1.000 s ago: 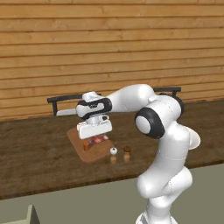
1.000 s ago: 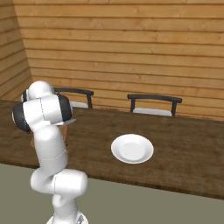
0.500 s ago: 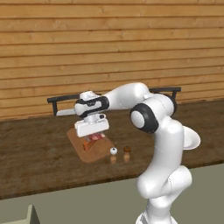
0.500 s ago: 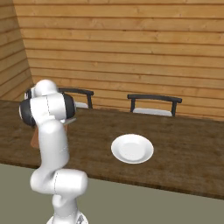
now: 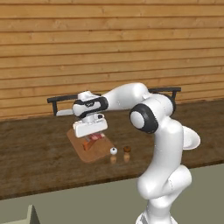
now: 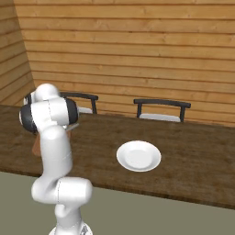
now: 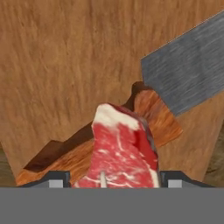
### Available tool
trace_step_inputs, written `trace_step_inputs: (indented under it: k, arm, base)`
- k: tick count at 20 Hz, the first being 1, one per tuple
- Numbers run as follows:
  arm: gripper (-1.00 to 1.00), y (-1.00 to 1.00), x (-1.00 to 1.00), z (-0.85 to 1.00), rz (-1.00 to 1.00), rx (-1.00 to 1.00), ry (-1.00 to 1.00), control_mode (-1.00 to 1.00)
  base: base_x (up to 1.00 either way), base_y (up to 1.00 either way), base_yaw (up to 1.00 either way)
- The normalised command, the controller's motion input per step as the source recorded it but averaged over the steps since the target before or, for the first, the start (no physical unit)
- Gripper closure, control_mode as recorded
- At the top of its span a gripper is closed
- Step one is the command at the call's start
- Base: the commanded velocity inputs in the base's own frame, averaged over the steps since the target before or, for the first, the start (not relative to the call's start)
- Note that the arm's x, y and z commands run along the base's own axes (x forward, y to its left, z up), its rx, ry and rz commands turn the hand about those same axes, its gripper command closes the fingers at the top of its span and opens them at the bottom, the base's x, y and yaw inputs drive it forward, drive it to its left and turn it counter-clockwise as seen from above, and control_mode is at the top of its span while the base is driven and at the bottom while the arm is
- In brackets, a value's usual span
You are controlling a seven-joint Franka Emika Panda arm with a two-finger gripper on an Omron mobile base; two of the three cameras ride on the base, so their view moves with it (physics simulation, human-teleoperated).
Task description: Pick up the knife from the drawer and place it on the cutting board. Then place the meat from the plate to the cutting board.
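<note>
Gripper [image 7: 112,178] sits low over the cutting board [image 7: 65,65], finger tips [image 7: 56,178] either side of the meat [image 7: 122,153]. Meat fills the gap between them, so it reads as pinched on the meat, though actual contact at the pads is hidden at the frame edge. In the left base view the gripper [image 5: 90,131] hangs just above the board [image 5: 94,151] with the meat [image 5: 94,138] red under it.

Change over the last second: the arm has shifted only slightly; the hand is still over the board, in almost the same place as before. Plate [image 6: 138,155] was already bare a second ago and stays bare. Judgement: transfer is nearly done, only release and retreat left.

Knife [image 7: 144,118] already lies on the board: brown handle runs under or against the meat, grey blade pointing to the upper right of the hand view. Meat is coming down partly on the handle; cannot tell if they touch.

View differences: the hand view gives the knife/meat overlap. The left base view shows two small shakers [image 5: 113,151] just off the board's near corner. The right base view shows the plate well apart from the board, plus two chairs [image 6: 161,109] behind the counter [image 6: 193,160]; there the arm's own body blocks the board.
</note>
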Motion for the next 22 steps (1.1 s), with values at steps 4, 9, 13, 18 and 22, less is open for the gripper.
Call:
trace_step_inputs:
  k: [4,9,13,18,22]
  arm:
    - [1.00,0.00,-0.01,0.00,0.07,0.01,-0.08,-1.00]
    - [1.00,0.17,0.18,0.02,0.08,0.01,-0.04,-1.00]
    - [1.00,0.26,0.26,0.01,0.12,0.00,0.00,-1.00]
    - [1.00,0.19,0.38,0.02,0.17,0.00,0.00,-1.00]
    - [1.00,0.11,0.34,0.03,0.19,0.00,0.00,-1.00]
  base:
    - [0.00,0.00,0.00]
    - [0.00,0.00,0.00]
    - [0.00,0.00,0.00]
    - [0.00,0.00,0.00]
    - [0.00,0.00,0.00]
